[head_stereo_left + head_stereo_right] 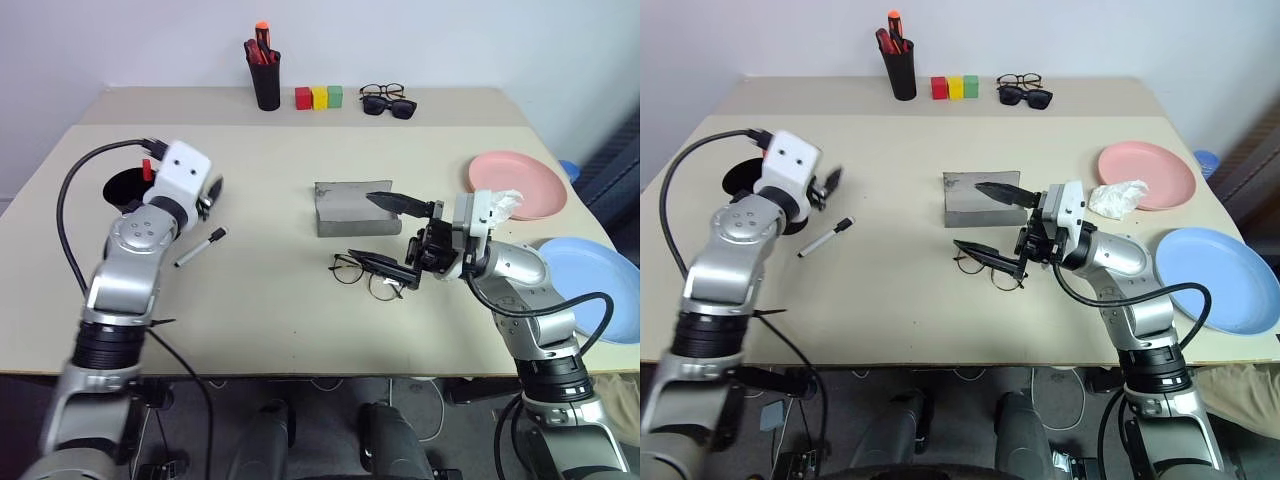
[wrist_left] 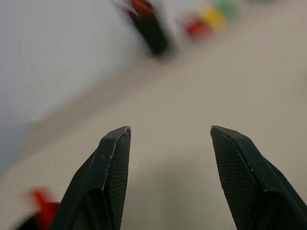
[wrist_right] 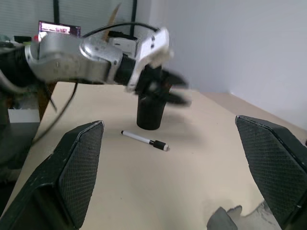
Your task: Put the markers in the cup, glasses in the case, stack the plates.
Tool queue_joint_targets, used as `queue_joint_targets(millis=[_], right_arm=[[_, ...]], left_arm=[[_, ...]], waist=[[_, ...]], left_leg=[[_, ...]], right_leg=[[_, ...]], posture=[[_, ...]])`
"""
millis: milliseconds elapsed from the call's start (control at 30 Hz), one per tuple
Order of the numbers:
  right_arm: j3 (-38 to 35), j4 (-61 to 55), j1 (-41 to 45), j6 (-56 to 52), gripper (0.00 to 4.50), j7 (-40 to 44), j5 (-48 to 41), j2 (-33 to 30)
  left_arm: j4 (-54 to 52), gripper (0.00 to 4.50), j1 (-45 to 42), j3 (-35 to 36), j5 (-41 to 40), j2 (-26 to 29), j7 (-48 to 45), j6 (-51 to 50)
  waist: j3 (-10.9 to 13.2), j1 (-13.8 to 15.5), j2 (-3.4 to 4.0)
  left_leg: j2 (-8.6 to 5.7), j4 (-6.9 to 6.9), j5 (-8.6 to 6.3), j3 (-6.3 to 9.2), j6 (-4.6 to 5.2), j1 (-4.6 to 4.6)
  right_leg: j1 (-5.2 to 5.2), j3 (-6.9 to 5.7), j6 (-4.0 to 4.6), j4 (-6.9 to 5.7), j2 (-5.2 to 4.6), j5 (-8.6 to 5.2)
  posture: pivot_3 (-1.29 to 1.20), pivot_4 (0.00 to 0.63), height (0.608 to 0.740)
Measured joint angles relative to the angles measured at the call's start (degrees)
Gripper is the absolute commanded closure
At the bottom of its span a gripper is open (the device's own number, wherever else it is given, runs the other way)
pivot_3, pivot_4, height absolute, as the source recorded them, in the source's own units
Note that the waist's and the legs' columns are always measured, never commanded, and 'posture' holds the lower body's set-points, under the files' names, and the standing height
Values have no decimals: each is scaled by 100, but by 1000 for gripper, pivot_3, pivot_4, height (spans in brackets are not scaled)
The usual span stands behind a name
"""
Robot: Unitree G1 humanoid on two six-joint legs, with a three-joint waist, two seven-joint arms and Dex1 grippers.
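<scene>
- While the red-capped marker [image 1: 146, 170] stands in the cup [image 1: 122, 188], the left gripper [image 3: 173, 90] hovers to the right of it, fingers spread, empty.
- White marker [image 1: 201, 246] lies on the table [image 1: 270, 300] beside the cup.
- Right gripper [image 1: 395, 235] wide open over glasses [image 1: 365, 272], in front of the grey case [image 1: 350, 207].
- Pink plate [image 1: 525, 180] and blue plate [image 1: 590, 280] lie apart, unstacked.

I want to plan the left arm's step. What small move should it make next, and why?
Probably lower the open left gripper to the white-bodied marker with black ends lying on the table; the red-capped marker already stands in the wide black plastic cup.
</scene>
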State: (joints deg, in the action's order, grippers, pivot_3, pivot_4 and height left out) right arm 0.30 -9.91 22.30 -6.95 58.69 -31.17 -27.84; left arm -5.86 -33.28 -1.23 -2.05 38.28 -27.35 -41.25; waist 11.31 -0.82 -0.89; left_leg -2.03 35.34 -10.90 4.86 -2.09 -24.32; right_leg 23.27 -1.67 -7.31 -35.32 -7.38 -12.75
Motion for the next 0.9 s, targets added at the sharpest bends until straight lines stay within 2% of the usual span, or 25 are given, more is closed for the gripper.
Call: queue_joint_targets(millis=[133, 333, 433, 633, 733, 867, 900], right_arm=[[0, 0, -8, 15, 0, -31, 51, 14], [1, 0, -24, 29, 0, -56, 67, 51], [-6, -4, -102, 51, 0, -79, 68, 53], [-15, -46, -187, 57, 0, -169, 70, 45], [-36, -103, -212, 57, 0, -192, 69, 24], [-89, -108, -215, 56, 0, -210, 68, 6], [-89, -113, -215, 56, 0, -210, 68, 4]], left_arm=[[187, 1826, -168, -187, -137, 463, -680, -764], [480, 1826, -237, -670, -202, 592, -1188, -1345], [671, 1826, -347, -900, -173, 542, -1232, -1502], [1145, 1826, -765, -1157, -12, 107, -973, -1778], [1270, 2577, -844, -1161, 38, 44, -891, -1827], [1480, 4422, -947, -1152, 140, -21, -742, -1829], [1495, 4473, -948, -1148, 148, -20, -732, -1832]], waist=[[0, -5, 0], [0, 14, 0], [1, 21, -1], [1, 12, -1], [1, -10, -1], [0, 3, 0], [0, 3, 0]], left_leg=[[1, -6, 0, 1, 0, 0], [1, -7, 0, 1, 0, -2], [1, -7, 0, 2, 0, -2], [1, -6, 0, 2, 0, -3], [2, -9, 0, 1, 0, -1], [1, -6, 1, 0, 0, 1], [1, -6, 1, 1, 0, 2]], right_leg=[[5, 0, -4, -2, 1, 2], [6, 1, -4, -1, 1, 2], [6, 1, -5, -1, 1, 2], [7, 2, -23, -2, 1, -7], [9, 3, -23, -3, 1, -7], [5, 4, -25, -5, 1, -7], [5, 4, -25, -5, 1, -8]], posture=[[0, 150, 740], [0, 150, 740], [0, 150, 740], [0, 150, 740], [0, 150, 740], [0, 150, 740], [0, 150, 740]])
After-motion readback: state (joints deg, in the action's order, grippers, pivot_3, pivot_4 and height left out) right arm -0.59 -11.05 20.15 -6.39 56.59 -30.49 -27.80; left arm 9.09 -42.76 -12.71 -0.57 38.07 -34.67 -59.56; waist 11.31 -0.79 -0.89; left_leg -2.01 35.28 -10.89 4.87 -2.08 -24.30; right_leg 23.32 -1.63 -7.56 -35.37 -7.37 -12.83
